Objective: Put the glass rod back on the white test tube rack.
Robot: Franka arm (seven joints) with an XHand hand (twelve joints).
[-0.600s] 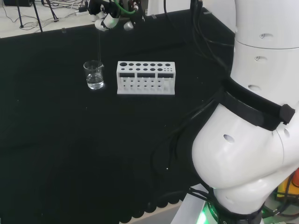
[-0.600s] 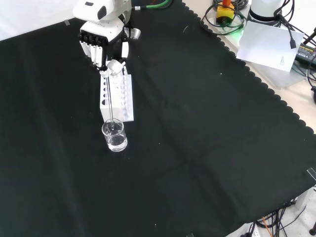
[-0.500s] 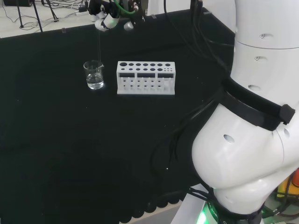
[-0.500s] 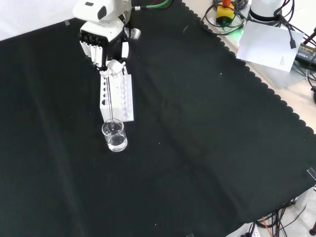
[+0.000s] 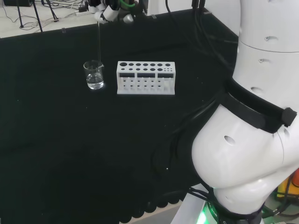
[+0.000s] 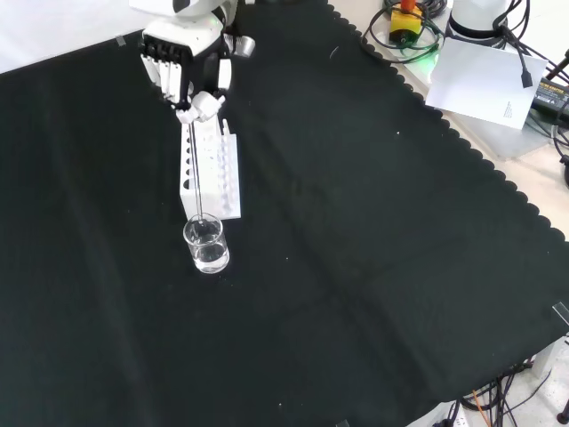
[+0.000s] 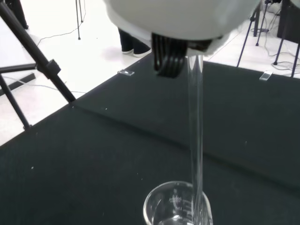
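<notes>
Fingers of the black and white hand (image 6: 185, 67) pinch the top of a thin clear glass rod (image 6: 197, 169), which hangs upright with its lower end at the mouth of a small clear glass beaker (image 6: 206, 245) holding some clear liquid. In the front view, the white perforated test tube rack (image 6: 210, 173) stands just beside the beaker at 12 o'clock on the black-clothed desk (image 6: 356, 267).
</notes>
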